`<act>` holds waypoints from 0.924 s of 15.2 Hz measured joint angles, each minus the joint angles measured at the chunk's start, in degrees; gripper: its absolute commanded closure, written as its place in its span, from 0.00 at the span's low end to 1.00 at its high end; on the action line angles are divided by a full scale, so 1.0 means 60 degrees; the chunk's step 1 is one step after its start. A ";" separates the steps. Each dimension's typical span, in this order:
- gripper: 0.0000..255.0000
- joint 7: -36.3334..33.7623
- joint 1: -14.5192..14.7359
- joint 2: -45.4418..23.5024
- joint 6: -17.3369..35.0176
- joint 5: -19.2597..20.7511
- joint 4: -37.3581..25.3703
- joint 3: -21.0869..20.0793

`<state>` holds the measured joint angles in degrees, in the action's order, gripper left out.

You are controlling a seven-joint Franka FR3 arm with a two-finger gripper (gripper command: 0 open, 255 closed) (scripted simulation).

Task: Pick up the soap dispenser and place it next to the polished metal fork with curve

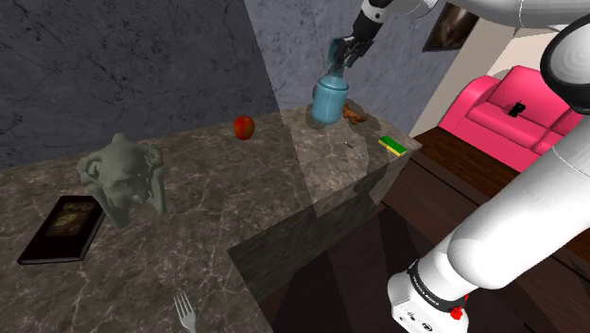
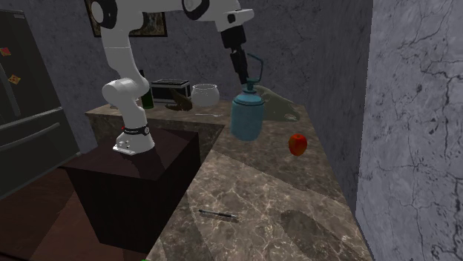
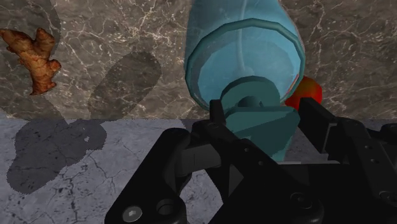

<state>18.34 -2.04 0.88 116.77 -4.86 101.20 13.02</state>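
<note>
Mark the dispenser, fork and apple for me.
dispenser [image 1: 328,99], shoulder view, middle of the blue body
fork [image 1: 182,307], shoulder view, base of the tines
apple [image 1: 244,127], shoulder view, middle of the red fruit

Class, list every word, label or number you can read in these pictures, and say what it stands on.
None can be read.
The band at the arm's base: marks too small to read.
The book cover: no legible title.
The soap dispenser: no label.
</note>
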 measured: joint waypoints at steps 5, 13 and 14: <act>1.00 -0.0025 -0.0015 -0.0091 -0.0664 -0.0007 -0.0753 0.0016; 1.00 -0.0065 -0.0042 -0.0273 -0.1743 -0.0033 -0.2008 0.0043; 1.00 -0.0084 -0.0042 -0.0351 -0.1895 -0.0045 -0.2239 0.0042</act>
<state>17.84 -2.29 -1.23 105.40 -5.13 87.77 13.28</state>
